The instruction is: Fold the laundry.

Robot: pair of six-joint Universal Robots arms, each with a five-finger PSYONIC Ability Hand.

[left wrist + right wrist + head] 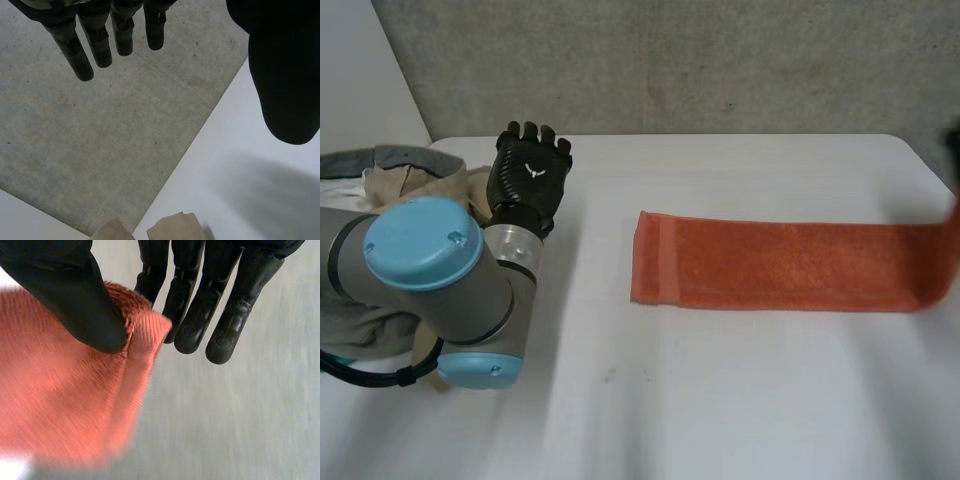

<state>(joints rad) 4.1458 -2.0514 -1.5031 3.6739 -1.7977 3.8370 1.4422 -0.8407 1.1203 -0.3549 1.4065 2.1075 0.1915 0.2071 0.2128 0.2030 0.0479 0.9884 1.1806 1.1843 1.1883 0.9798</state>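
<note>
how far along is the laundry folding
Early. The orange towel lies in a long flat strip, one end pinched and raised by the right hand, likely starting a fold. The left hand is open, holding nothing. The clothes pile beside it is not yet folded.

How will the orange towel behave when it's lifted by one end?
Probably floppy: the orange towel lies flat and bunches where the right hand pinches its end. Likely light, as a pinch holds it; its nubby weave should resist slipping.
</note>
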